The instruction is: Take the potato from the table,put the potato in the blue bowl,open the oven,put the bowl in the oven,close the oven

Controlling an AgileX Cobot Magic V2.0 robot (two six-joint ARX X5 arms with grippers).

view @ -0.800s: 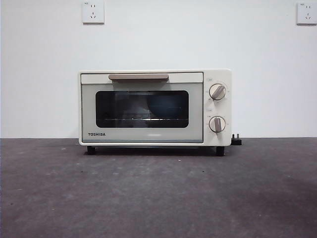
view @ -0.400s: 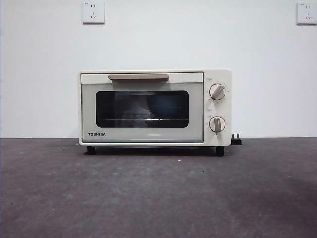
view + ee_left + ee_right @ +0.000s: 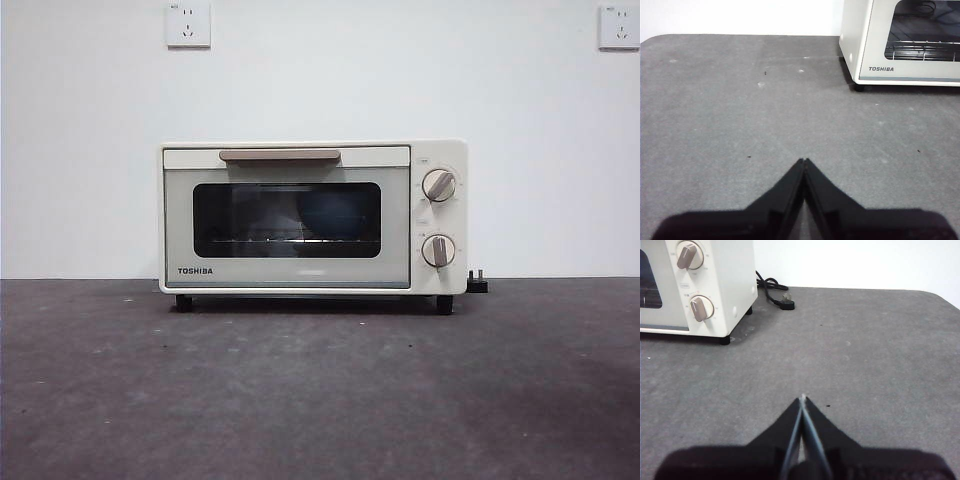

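The cream-white oven (image 3: 290, 270) stands at the back of the table (image 3: 320, 390) with its dark glass door shut under the beige handle (image 3: 280, 155). Behind the glass a dim bluish round shape shows on the rack, the blue bowl (image 3: 335, 215). The potato is hidden. My left gripper (image 3: 804, 161) hovers shut over bare table, well in front of the oven's (image 3: 865, 45) left corner. Off the oven's (image 3: 735, 280) knob side, my right gripper (image 3: 803, 397) is also shut with nothing in it. Neither arm shows in the front view.
Two round knobs (image 3: 438, 185) sit on the oven's right panel. A black cord with its plug (image 3: 782, 302) lies on the table behind the oven's right side. A white wall with sockets (image 3: 188, 24) closes off the back.
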